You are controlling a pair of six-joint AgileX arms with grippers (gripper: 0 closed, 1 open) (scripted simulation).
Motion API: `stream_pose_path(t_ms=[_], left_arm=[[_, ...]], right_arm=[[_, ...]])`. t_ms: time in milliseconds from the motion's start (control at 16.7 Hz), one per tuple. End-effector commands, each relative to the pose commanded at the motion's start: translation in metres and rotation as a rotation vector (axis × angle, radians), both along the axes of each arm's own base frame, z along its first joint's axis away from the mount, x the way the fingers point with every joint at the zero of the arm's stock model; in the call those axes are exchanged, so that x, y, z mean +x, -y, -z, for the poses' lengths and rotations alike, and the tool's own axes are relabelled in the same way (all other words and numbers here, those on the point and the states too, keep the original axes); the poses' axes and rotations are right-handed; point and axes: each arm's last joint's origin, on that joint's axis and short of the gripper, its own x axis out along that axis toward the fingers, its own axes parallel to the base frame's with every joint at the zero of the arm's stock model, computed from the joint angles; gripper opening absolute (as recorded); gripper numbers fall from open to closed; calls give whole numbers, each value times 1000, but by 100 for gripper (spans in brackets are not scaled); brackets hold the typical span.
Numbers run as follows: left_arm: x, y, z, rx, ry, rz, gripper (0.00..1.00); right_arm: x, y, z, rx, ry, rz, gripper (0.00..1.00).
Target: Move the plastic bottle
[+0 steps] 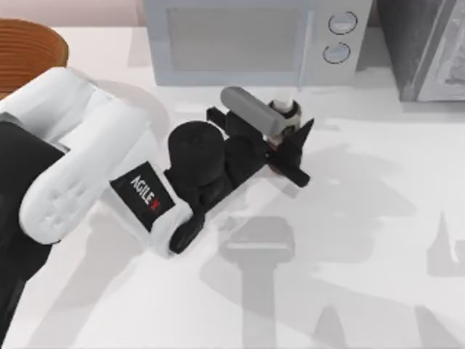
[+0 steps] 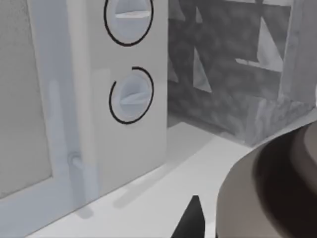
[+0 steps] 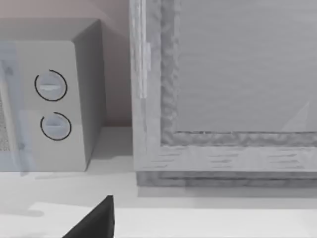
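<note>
The plastic bottle (image 1: 286,109) stands just in front of the microwave, its white cap and dark neck showing above my left gripper (image 1: 301,154). The black fingers sit on either side of its reddish-brown body and are shut on it; the body is mostly hidden under them. In the left wrist view the bottle (image 2: 277,188) looms close, with one black fingertip (image 2: 192,220) beside it. I cannot tell whether the bottle rests on the table or is lifted. One dark fingertip (image 3: 96,220) of my right gripper points toward the back of the table.
A grey microwave (image 1: 247,40) with two dials stands at the back centre, close behind the bottle. A grey box-like cabinet (image 1: 429,47) fills the back right corner. A woven basket (image 1: 25,51) sits at the back left. White table (image 1: 363,240) stretches across the front and right.
</note>
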Motion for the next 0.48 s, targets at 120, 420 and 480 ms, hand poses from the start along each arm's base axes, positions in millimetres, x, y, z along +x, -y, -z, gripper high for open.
stream_pose_path(t_ms=[120, 420, 480], left_arm=[[10, -54, -3, 6, -12, -8, 0], [-8, -196, -23, -1, -11, 1, 0], [-18, -217, -27, -4, -6, 4, 0]], right_arm=[[0, 0, 0, 0, 0, 0, 100], [0, 0, 0, 0, 0, 0, 100], [0, 0, 0, 0, 0, 0, 100]])
